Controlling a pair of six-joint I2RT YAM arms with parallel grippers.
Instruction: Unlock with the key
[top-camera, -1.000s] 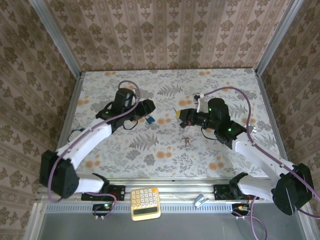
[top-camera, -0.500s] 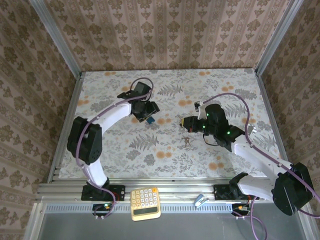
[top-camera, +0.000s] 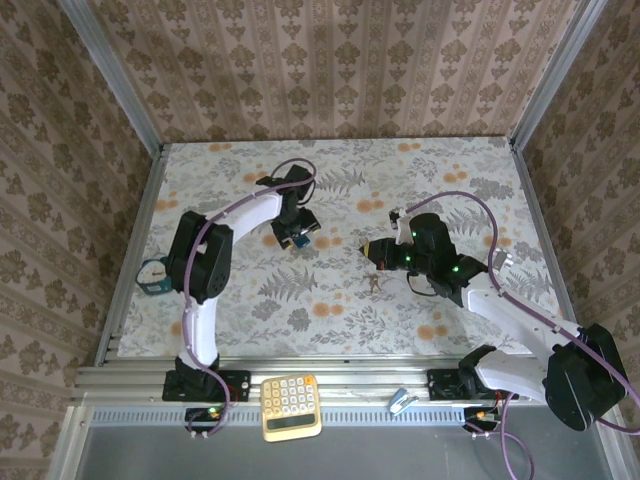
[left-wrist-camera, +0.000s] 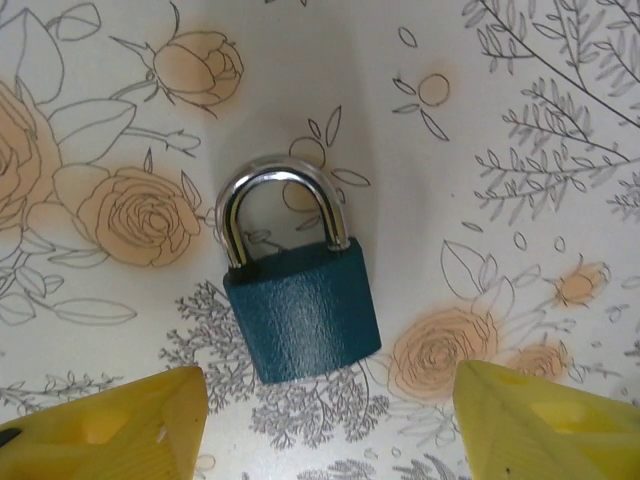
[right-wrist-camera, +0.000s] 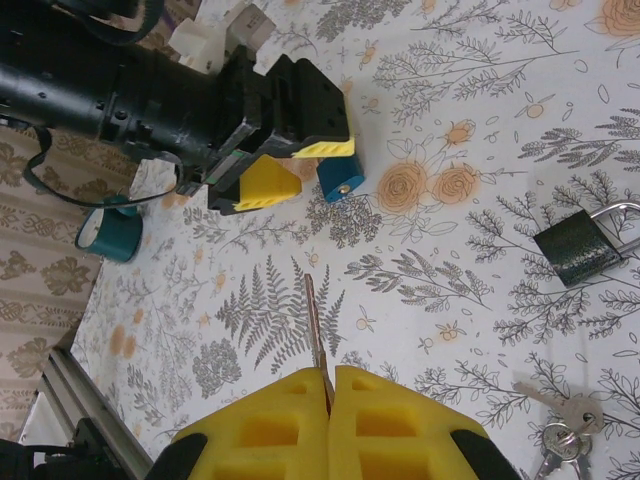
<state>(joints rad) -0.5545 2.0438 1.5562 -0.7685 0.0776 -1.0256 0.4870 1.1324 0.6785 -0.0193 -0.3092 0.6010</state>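
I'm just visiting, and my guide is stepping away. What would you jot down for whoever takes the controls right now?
Left claw: open, straddling the blue padlock, which lies flat on the table with its shackle closed.
Right claw: shut on the key, which points towards that padlock but is not yet near it.
Done: key in claw, left claw placed around the padlock.
Left: grip the padlock, insert the key, turn it, open the shackle.
Ignore the dark green padlock and the key bunch.

No lettering, brand or number can be read; the key legends on the calculator (top-camera: 291, 405) are too small to be made out.
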